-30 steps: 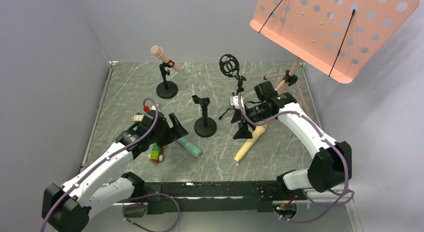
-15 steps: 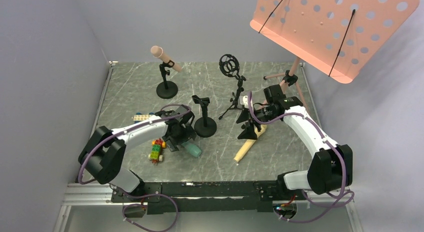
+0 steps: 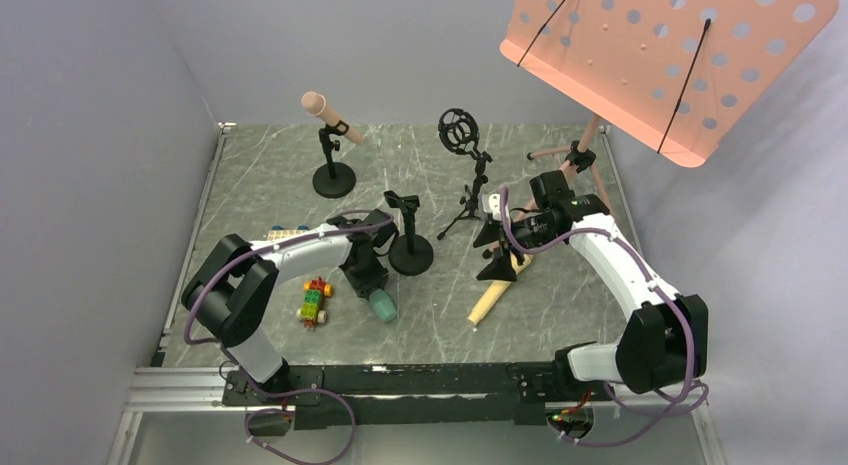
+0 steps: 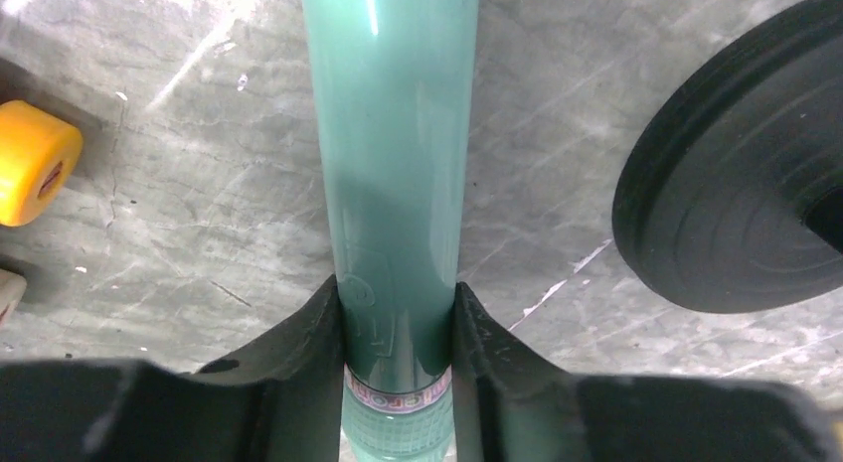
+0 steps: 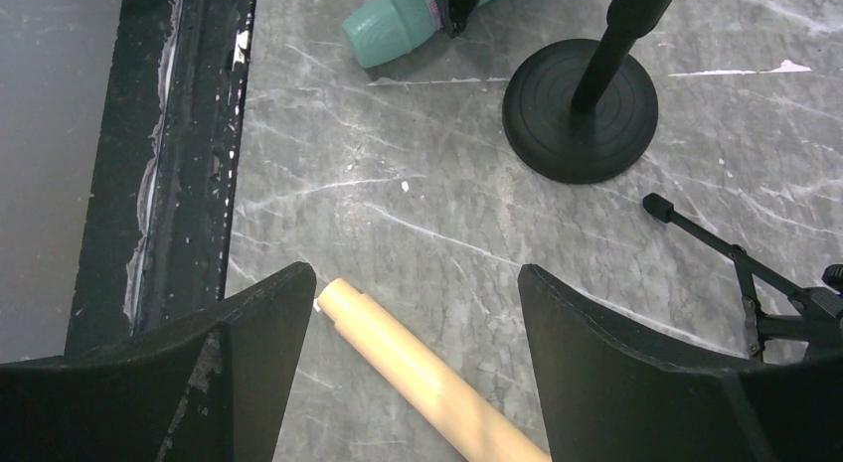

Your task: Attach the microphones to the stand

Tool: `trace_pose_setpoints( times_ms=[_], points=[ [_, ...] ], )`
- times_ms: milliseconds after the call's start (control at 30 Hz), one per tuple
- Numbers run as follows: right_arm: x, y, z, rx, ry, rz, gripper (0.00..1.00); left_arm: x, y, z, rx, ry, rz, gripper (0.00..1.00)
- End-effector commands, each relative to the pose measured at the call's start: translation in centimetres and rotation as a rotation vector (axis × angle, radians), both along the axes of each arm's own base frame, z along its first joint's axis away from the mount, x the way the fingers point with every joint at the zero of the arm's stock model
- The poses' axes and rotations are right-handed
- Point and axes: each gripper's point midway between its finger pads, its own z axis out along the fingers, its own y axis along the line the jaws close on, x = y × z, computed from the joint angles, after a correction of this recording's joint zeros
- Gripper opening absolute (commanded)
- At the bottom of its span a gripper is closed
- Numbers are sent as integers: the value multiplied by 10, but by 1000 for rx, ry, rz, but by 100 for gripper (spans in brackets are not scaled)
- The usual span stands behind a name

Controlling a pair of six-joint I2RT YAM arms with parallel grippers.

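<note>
Back-left of the centre stand [image 3: 409,235], the salmon-pink microphone [image 3: 325,110] sits clipped in the rear stand [image 3: 333,175]. Front-left of the centre stand, the left pincer [image 4: 398,308] is closed on the teal-green microphone [image 4: 393,134] just behind its head, the body lying on the tabletop [image 4: 199,184]; a hold suited to lifting it to the empty clip. Right of the centre stand, the right pincer [image 5: 416,283] gapes wide and empty above the pale yellow microphone [image 5: 422,373], which lies on the tabletop well below its jaws, probably the next pickup

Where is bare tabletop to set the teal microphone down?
Bare: the near strip between the teal microphone and yellow microphone; also the far-left corner beside the pink microphone's stand. Crowded: around the empty stand and tripod.
</note>
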Motion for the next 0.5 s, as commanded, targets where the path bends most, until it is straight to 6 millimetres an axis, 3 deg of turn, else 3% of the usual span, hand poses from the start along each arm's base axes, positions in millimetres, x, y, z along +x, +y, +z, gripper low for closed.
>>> trace_pose_setpoints(
  times_ms=[0, 100, 233, 467],
  points=[
    [-2, 3, 13, 41, -51, 28, 81, -11, 14, 4, 58, 31, 89, 13],
    [-4, 3, 13, 44, -39, 37, 81, -11, 10, 31, 18, -47, -14, 6],
    [-8, 4, 12, 52, -35, 69, 81, -23, 1, 74, -78, -169, -285, 0],
    [-29, 5, 18, 98, -17, 180, 82, -88, -14, 128, -408, -290, -733, 0]
  ],
)
